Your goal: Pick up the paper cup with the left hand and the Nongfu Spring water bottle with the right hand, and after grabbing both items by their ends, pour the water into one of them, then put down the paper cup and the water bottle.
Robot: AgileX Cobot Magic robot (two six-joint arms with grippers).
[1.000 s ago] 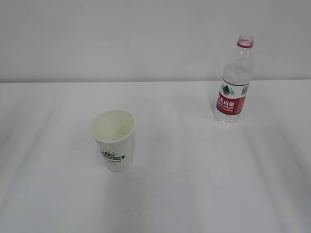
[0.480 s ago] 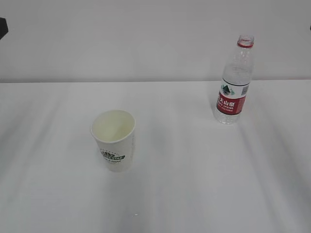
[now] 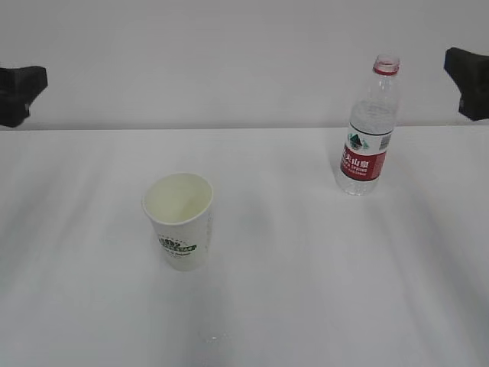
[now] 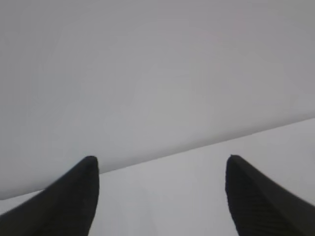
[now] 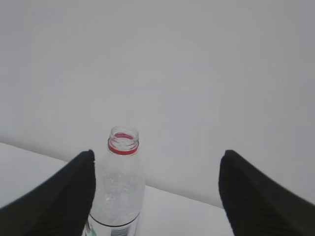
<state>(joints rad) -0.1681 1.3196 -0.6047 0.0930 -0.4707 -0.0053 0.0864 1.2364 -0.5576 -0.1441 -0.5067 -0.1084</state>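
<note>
Paper cup (image 3: 178,220) stands upright on the white table (image 3: 306,290), front-left, well apart from the uncapped Nongfu Spring water bottle (image 3: 370,130) at back right. Left hand (image 4: 160,196) and right hand (image 5: 155,189) hang with jaws spread, empty, the bottle just beyond the right fingers (image 5: 59,196).

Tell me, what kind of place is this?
Probably a robot test bench, not a kitchen: a bare white table against a blank wall, with only a paper cup and an uncapped bottle set out, and a black claw at each side.

A white table (image 3: 321,290) carries the upright paper cup (image 3: 179,220) and, well apart, the Nongfu Spring water bottle (image 3: 368,130).
</note>
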